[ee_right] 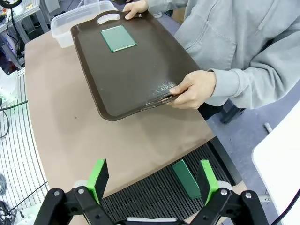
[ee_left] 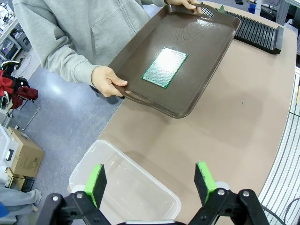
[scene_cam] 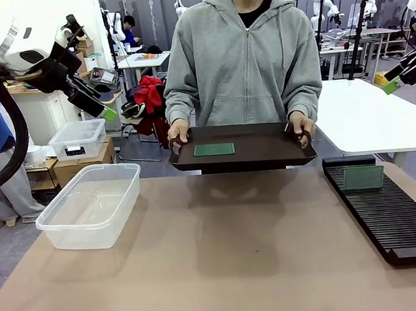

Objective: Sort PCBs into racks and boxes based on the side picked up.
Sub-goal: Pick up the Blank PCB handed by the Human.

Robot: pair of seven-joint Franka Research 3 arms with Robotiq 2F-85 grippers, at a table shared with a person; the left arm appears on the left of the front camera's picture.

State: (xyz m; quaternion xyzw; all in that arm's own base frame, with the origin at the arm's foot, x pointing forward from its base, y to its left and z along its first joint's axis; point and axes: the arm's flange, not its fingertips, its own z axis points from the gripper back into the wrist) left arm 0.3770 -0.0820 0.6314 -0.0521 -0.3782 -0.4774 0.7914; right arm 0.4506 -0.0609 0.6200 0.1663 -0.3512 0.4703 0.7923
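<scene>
No text, brand, number or sign is legible. The dark mark on the cardboard box (ee_left: pixel 26 157) is too small to read. The circuit board (ee_left: pixel 165 67) shows no readable print.

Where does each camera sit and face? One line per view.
Front: between the arms, facing the person holding the tray across the table; left arm, right arm in upper corners.
Left wrist: above the tub, looking over its open jaws at tray and PCB.
Right wrist: above the rack, own open jaws; same tray, PCB.
</scene>
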